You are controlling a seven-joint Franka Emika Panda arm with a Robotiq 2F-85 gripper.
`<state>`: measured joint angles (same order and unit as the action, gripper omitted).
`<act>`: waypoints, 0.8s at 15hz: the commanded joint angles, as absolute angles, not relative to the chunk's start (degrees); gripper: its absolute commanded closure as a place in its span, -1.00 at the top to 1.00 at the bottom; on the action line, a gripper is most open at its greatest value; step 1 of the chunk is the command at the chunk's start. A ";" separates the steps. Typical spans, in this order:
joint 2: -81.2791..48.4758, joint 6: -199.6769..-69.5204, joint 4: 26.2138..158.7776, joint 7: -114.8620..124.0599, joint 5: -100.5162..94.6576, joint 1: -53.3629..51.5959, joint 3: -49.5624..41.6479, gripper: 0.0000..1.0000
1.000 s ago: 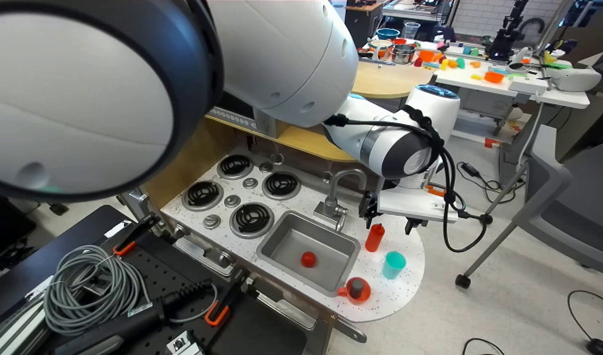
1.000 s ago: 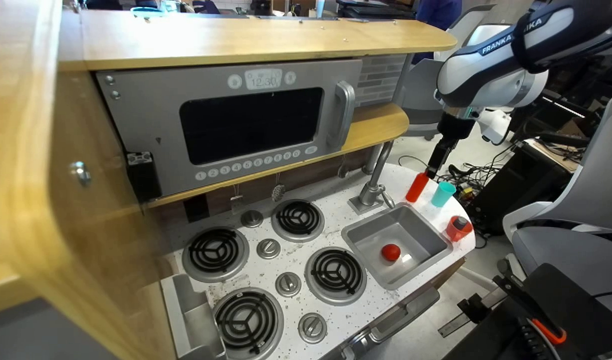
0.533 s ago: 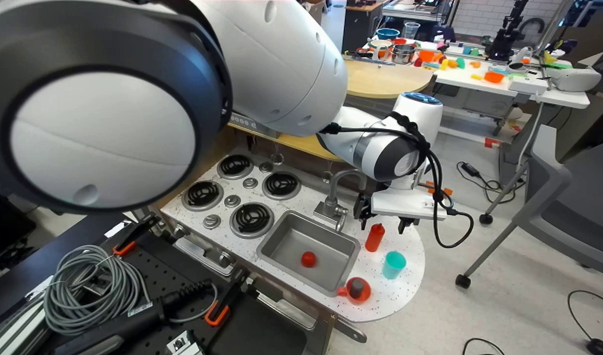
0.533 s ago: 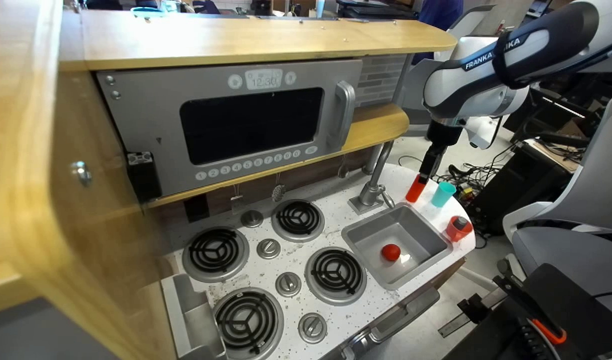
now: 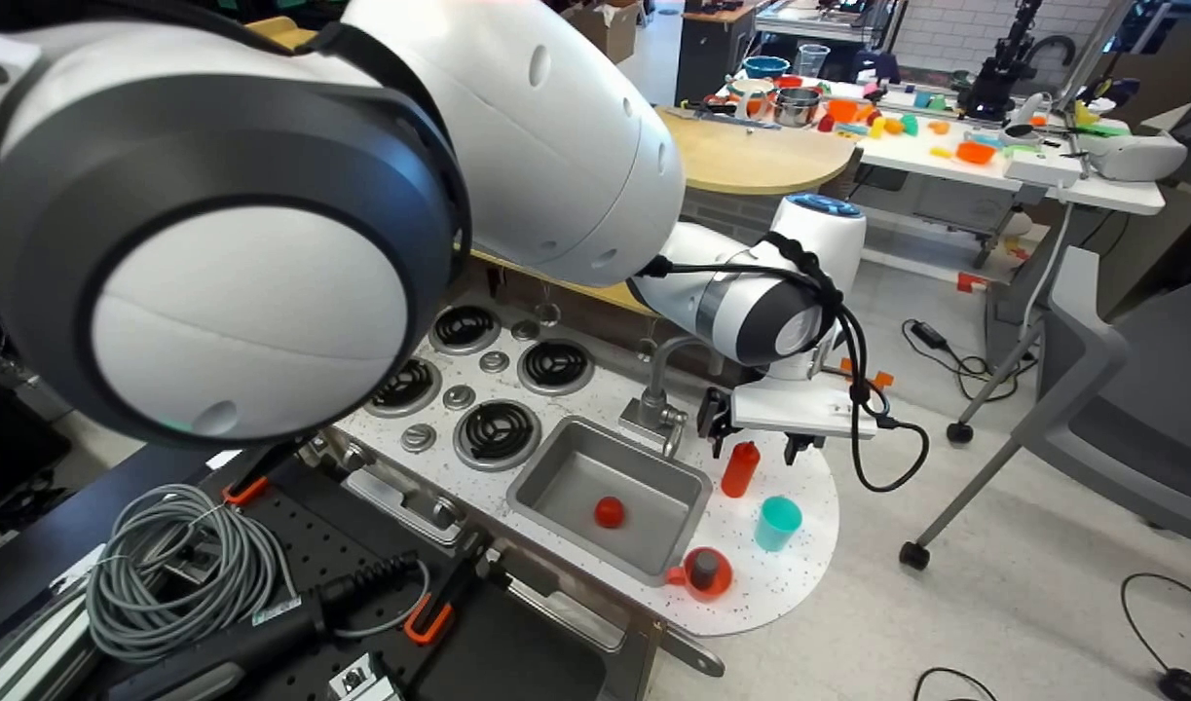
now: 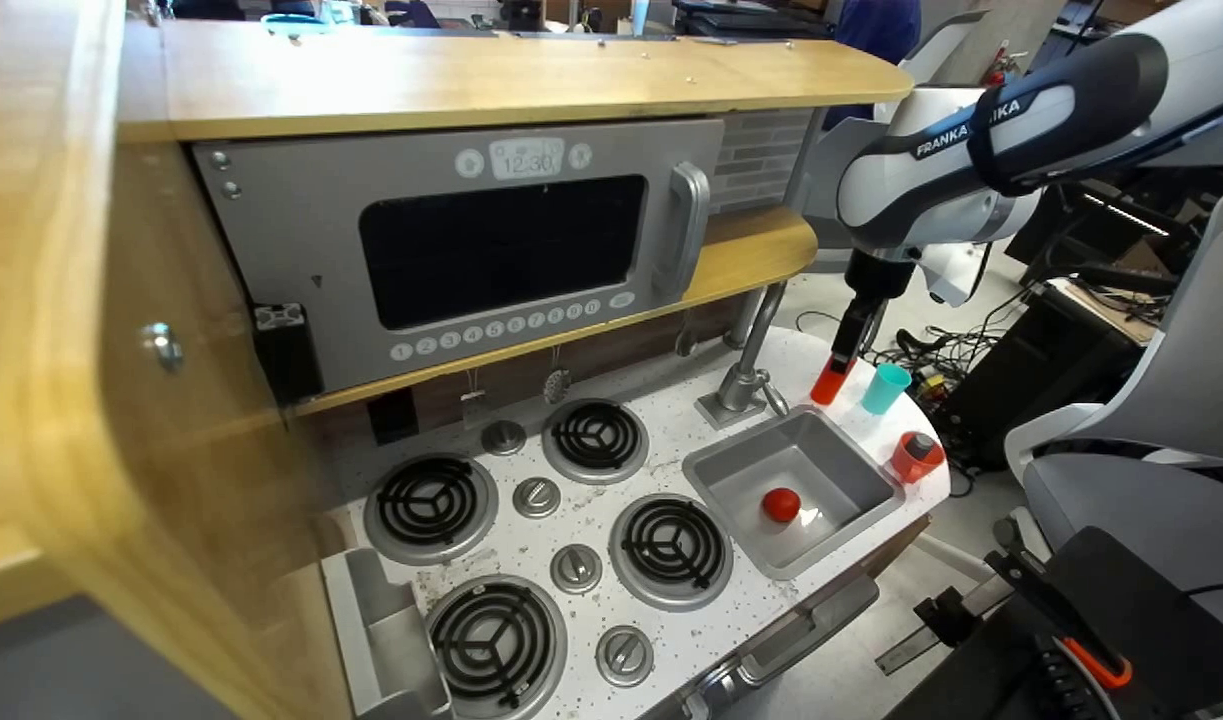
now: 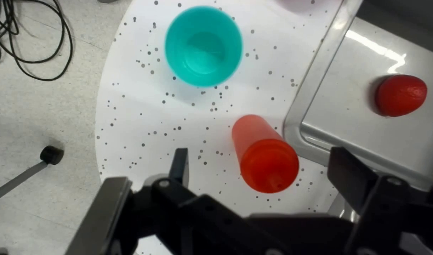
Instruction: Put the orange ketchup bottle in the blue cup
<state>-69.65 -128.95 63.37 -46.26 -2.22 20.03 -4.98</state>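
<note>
We have the gripper [image 7: 259,161] over the orange ketchup bottle [image 7: 266,156], which stands upright on the white counter [image 7: 138,113] just beside a corner of the sink [image 7: 347,106]; the blue cup [image 7: 204,46] is on that same counter, farther from the sink than the bottle. Our jaws are spread wide w/ nothing held: in the wrist view one finger is on the sink side of the bottle's top, one on the side away, w/ the narrower gap toward the sink. The fingertips are about level with the bottle's top. Step in hand, we judge: lining up the grasp. To do it well we prob want a small nudge sinkward so the gaps even out, then straight down till the pads face the bottle's body, w/ an eye on the sink-side finger so it doesn't catch the sink's rim. Then we squeeze slowly, b/c a narrow upright toy prob tips if one finger gets there first. W/ a firm hold we'd lift until the base clears the cup's lip, move away from the sink, ctr over its mouth & lower it upright, clear of the red-orange mug [image 6: 910,467] near the sink's next corner
</note>
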 commanded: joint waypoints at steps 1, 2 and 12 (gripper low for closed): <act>-72.42 -125.95 58.69 -45.04 -3.91 20.03 -4.75 0.90; -72.78 -125.46 58.25 -45.07 -3.93 19.99 -4.73 0.45; -71.32 -125.73 59.08 -46.57 -3.81 19.83 -5.65 -0.72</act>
<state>-72.16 -126.53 59.55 -46.26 -3.10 20.02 -4.99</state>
